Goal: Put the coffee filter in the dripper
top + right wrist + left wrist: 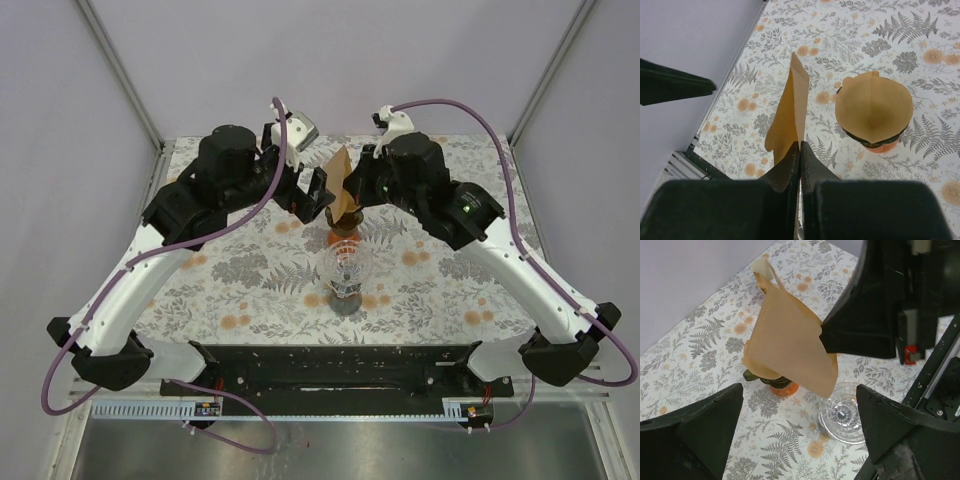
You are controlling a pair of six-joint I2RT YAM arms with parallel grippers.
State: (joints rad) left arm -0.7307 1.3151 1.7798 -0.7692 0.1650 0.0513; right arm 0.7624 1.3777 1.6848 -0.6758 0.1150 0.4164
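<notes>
Well, the coffee filter (790,112) is up in the air above the table (240,290), flat and folded shut. The right gripper (799,162) pinches one edge of it tight between its fingers. The left gripper (799,390) is wide open with nothing in it, and it faces the filter's flat side. The glass dripper (842,414) stands on the table below, closer to the robot. Just behind it sits the holder with the spare filters (872,107) (those should be left alone). To do this well, I think the filter must be opened into a cone first. So the left gripper should take one side gently and not tear the thin paper. Then the pointy end should go down slowly, right over the middle of the dripper, because the glass could tip.
</notes>
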